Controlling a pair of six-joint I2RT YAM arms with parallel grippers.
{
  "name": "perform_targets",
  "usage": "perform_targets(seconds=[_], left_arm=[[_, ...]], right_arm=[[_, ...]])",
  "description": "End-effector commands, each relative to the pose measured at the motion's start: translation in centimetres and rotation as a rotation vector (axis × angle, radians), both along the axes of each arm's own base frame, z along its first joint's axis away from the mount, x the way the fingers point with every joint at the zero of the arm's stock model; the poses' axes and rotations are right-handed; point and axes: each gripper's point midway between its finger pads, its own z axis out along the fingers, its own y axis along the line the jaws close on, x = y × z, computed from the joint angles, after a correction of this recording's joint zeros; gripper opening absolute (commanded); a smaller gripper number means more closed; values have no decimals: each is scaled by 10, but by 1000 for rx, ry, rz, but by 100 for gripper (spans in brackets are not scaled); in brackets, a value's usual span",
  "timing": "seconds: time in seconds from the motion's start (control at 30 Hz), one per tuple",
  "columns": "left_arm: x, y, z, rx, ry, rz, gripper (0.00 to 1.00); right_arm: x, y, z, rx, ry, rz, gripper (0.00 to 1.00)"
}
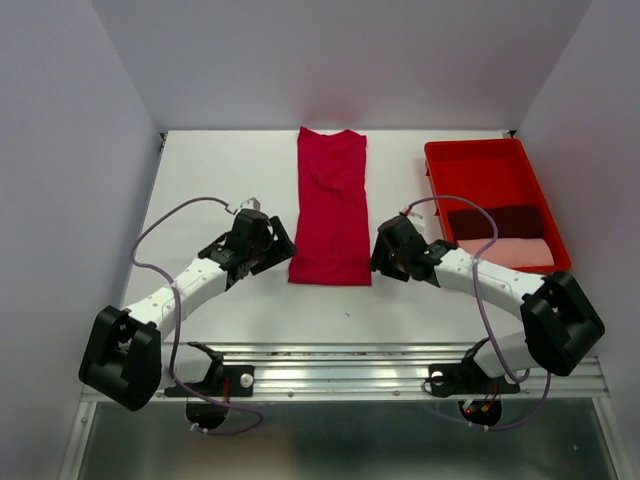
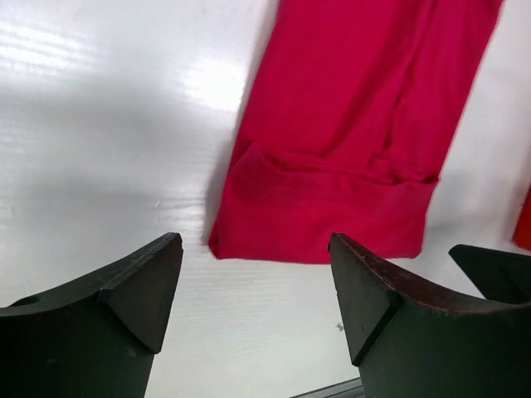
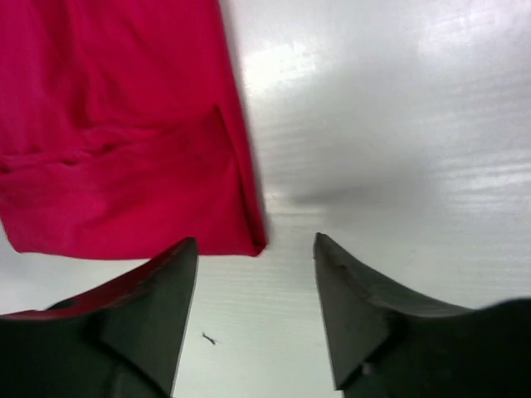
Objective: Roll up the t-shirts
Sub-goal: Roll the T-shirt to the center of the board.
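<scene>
A bright crimson t-shirt (image 1: pixel 331 205) lies folded into a long strip down the middle of the white table, its near hem facing the arms. My left gripper (image 1: pixel 272 243) sits just left of that hem's near corner, open, with nothing between its fingers; the left wrist view shows the crimson t-shirt (image 2: pixel 348 141) beyond the left gripper (image 2: pixel 257 286). On the other side my right gripper (image 1: pixel 383 252) stands open beside the right near corner, also empty. In the right wrist view the crimson t-shirt (image 3: pixel 116 141) ends just ahead of the right gripper (image 3: pixel 255 290). A dark maroon t-shirt (image 1: pixel 495 221) and a pale pink t-shirt (image 1: pixel 505 252) lie rolled in the tray.
A red plastic tray (image 1: pixel 480 165) stands at the right of the table, close to my right arm. Bare white tabletop (image 1: pixel 220 180) spreads left of the shirt. White walls enclose the back and sides. A metal rail (image 1: pixel 340 365) runs along the near edge.
</scene>
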Motion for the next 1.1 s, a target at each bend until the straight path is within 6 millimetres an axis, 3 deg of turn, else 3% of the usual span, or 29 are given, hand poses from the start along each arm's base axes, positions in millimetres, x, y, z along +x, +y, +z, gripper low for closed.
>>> perform_targets(seconds=[0.0,0.13,0.3,0.43,0.53,0.7,1.0,1.07], left_arm=[[-24,2,-33,18,76,-36,83],[-33,6,-47,-12,77,7,83],[-34,11,-48,-5,83,44,79],[-35,0,-48,-74,88,32,70],[-37,-2,-55,-79,103,26,72],[-31,-8,-62,-82,116,14,56],[-30,-11,-74,-78,146,10,51],[-31,-12,-75,-80,150,4,44]], right_arm=[[-11,9,-8,94,32,-5,70],[-18,17,-16,180,59,-27,72],[-21,18,-24,232,64,-68,70],[-20,20,-28,239,73,-71,60],[-20,23,-32,248,80,-70,53],[-22,25,-36,258,91,-65,48],[-22,23,-45,236,107,-73,33],[-22,23,-46,233,107,-73,29]])
